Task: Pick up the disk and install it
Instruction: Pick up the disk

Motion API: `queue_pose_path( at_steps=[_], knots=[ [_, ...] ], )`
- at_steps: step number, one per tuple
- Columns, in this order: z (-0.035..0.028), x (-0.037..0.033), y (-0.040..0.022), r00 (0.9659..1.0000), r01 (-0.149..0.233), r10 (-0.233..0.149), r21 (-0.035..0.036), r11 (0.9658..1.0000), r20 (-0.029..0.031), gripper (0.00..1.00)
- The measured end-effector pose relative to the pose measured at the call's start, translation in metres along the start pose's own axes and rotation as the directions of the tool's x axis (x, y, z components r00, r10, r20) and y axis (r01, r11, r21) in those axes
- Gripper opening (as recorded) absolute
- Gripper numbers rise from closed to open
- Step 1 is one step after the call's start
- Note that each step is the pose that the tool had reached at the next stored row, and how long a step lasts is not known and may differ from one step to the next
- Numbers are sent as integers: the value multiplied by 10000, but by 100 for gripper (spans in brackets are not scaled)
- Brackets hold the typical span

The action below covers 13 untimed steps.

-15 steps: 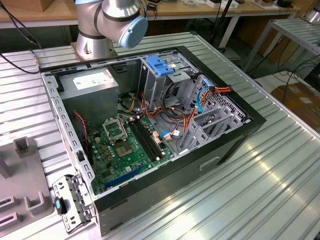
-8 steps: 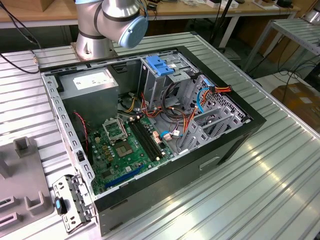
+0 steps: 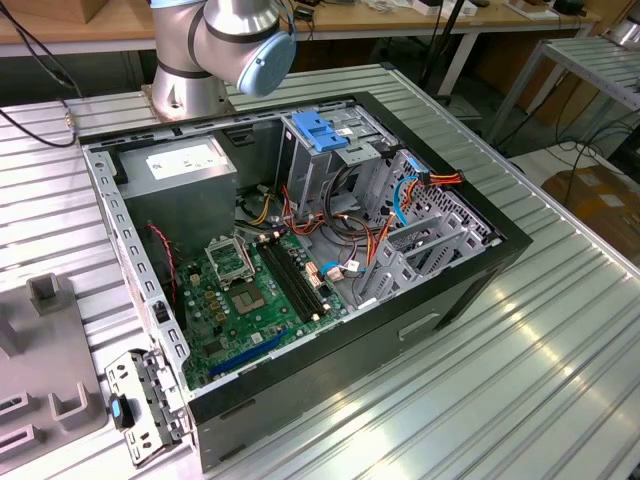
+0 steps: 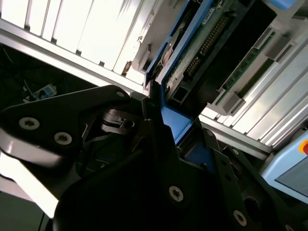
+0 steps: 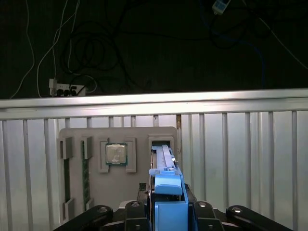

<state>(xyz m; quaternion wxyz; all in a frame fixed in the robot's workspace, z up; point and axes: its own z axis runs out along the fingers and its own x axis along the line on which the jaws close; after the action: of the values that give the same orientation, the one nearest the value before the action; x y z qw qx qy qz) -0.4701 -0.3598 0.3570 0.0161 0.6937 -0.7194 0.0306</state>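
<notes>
The disk appears edge-on in the first wrist view, a thin silver body with a blue rail running away from the camera. My gripper is shut on its near end, black fingers on either side. The far end reaches an open slot in the grey holder plate; whether it touches I cannot tell. In the second wrist view the disk shows its green circuit-board face and blue edge, clamped in the gripper.
The holder plate also carries a square processor chip and memory sticks on the ribbed metal table. In the exterior view the open computer case holds a drive cage with a blue latch, a power-supply box and a motherboard; the arm's base stands behind it.
</notes>
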Motion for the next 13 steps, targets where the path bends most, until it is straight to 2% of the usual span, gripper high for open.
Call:
queue_pose_path(
  at_steps=[13],
  knots=[
    [-111,7,-2,10000,0,0,0,10000,5,37]
  ],
)
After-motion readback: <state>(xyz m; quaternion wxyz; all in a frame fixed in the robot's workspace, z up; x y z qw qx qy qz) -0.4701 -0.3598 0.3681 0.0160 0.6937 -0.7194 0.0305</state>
